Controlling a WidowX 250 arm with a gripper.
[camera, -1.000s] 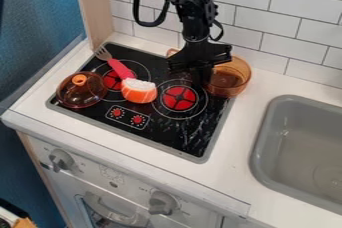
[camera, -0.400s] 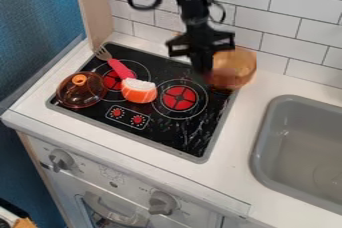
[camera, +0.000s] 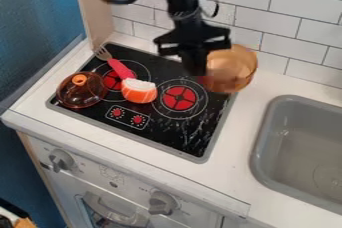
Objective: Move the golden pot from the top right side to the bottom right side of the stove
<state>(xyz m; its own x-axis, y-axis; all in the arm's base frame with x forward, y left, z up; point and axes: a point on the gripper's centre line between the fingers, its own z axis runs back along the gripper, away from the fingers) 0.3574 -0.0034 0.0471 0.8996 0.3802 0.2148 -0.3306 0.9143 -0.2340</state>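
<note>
While the black gripper [camera: 196,74] has its fingers closed on the left side of the golden pot [camera: 235,67], the pot tilts at the far right corner of the stove [camera: 175,134], right of the toy salmon sushi [camera: 139,92].

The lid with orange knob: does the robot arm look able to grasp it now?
Probably not: the gripper seems to be holding the golden pot, though nothing covers the orange knob of the lid.
</note>
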